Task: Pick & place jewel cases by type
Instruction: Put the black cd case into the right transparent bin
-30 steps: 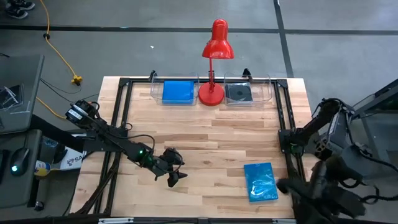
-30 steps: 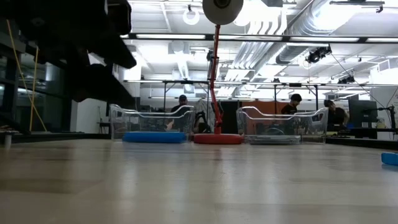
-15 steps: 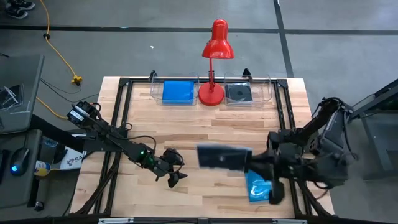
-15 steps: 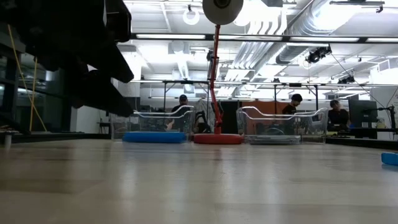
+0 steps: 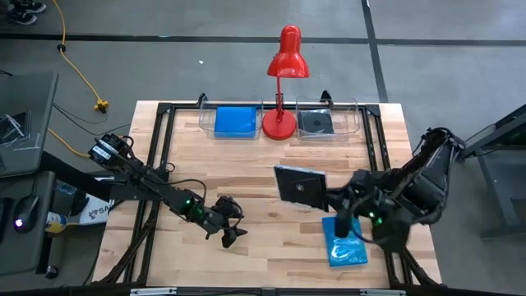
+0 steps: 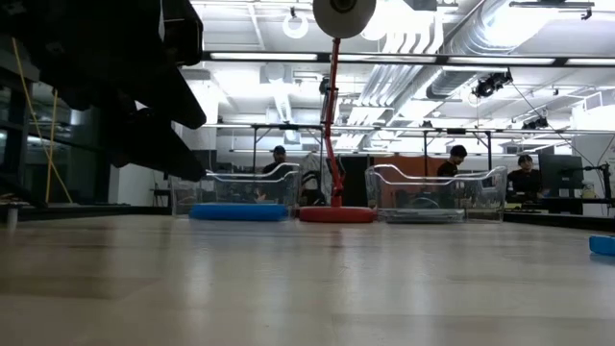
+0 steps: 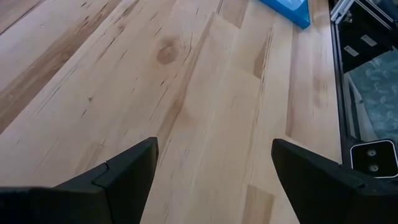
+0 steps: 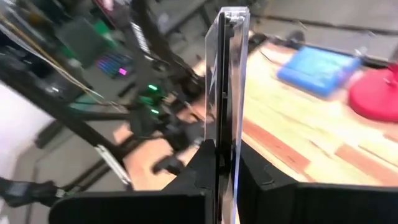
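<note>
The wooden tabletop (image 5: pixel 271 177) is shown from above, framed by a dark rail. Two arms are seen on it. The right arm is extended inward, and a dark jewel case (image 5: pixel 300 186) is pinched on edge between the closed fingers of the right gripper (image 8: pixel 219 163); the case is carried above the boards, well short of the trays. The left gripper (image 5: pixel 231 233) rests low over bare wood with its fingers (image 7: pixel 124 168) spread wide and nothing between them.

Beyond the held case, at the far edge, two clear trays are placed on either side of a red lamp (image 5: pixel 283 80). In the left tray (image 5: pixel 205 120) blue cases (image 5: pixel 235 121) are seen as one block, so the number stacked there cannot be told. In the right tray (image 5: pixel 355 119) dark cases (image 5: pixel 316 122) are likewise seen as a single square. One patterned blue case (image 5: pixel 344 240) lies flat on the boards just beneath the right arm, near the front edge.

Sorting is judged to be well advanced: both trays are already loaded by colour, one dark case is in transit, presumably towards the right tray, and one blue case remains to be collected.

Counted: arms, two; trays, two; lamp, one; cases clearly separable, four.
</note>
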Controlling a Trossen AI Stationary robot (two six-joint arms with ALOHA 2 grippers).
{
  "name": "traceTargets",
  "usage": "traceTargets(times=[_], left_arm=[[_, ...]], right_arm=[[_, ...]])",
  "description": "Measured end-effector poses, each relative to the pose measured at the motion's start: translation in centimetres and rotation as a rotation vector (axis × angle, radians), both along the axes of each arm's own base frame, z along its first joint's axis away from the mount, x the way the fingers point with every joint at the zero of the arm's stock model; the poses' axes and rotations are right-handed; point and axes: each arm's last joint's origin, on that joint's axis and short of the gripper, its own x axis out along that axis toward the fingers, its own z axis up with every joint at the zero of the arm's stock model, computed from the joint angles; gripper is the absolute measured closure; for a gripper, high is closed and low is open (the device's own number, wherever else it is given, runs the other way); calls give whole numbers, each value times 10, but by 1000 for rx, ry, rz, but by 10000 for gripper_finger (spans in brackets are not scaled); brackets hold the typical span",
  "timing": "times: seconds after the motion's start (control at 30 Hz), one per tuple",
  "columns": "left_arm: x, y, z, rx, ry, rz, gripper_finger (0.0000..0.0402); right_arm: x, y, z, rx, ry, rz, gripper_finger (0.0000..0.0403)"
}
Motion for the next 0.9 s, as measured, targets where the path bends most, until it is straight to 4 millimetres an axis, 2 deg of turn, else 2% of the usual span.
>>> traceTargets(times=[0.2,0.43,0.57,0.67,0.9], left_arm=[[0,0,0,0,0,0,89],[0,0,0,0,0,0,89],[0,0,0,8,0,-5,89],[0,0,0,9,-1,-5,89],[0,0,-1,26,4,-15,89]], right_arm=[[8,-32,-14,65,211,-82,393],[6,-68,-26,105,454,-227,393],[9,-83,-34,112,506,-281,393],[13,-97,-48,119,573,-330,393],[17,-128,-96,123,782,-450,392]])
